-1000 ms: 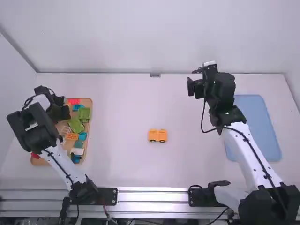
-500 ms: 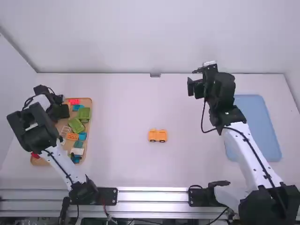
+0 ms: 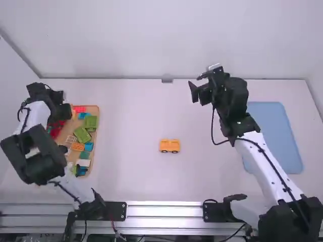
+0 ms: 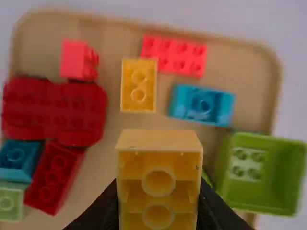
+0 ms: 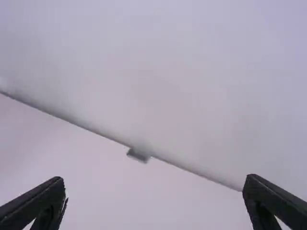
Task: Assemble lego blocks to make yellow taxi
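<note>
The small vehicle [image 3: 169,143] was orange-yellow with dark wheels, and the mat [image 3: 275,136] was plain pale blue. Amber coloured the large block [image 4: 159,142], lighter on its upper face. The tray [image 4: 247,60] was tan. On it, the long brick [image 4: 175,55] was bright coral red, patterned with two rows of round studs; the scalloped piece [image 4: 53,110] was deep crimson (a richer red altogether). The two-stud brick [image 4: 139,86] was golden yellow, its neighbour [image 4: 201,104] turquoise, the open box [image 4: 261,172] leaf green.
</note>
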